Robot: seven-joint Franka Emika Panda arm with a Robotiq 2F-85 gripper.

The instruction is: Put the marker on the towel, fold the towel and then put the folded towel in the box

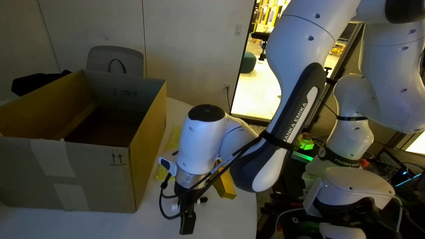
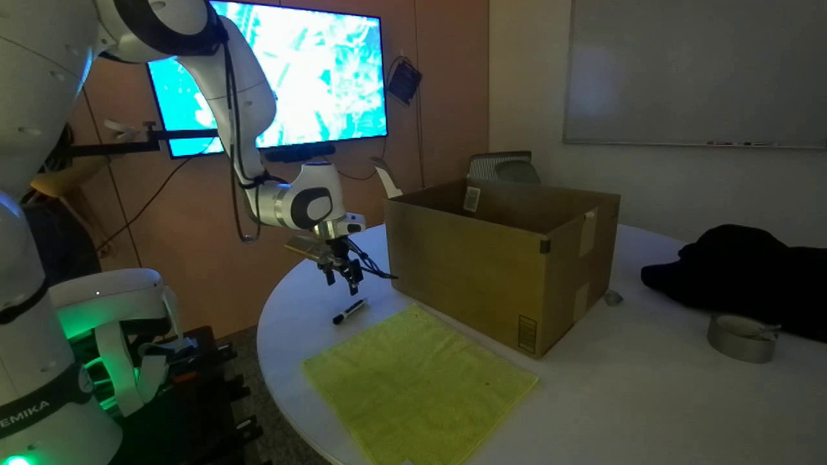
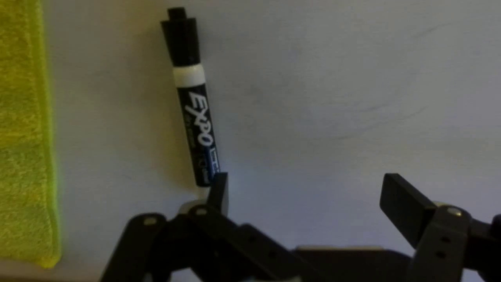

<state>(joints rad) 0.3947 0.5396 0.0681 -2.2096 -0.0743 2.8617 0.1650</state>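
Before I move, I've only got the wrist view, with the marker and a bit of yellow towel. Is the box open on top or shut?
Observer: Open. In both exterior views you can look down into the box from above.
Operator: Yay! And the towel, is it folded up or all spread out?
Observer: Spread out flat on the table, as far as an exterior view shows; one corner runs out of the picture.

Dim overall | screen [image 2: 329, 84] glaring, washed out in an exterior view, green glow at left | yellow-white light through opening [image 1: 257, 93] | box [image 1: 96, 176] interior shadowed | wrist view soft, faint shadow beside marker [image 3: 199, 121]
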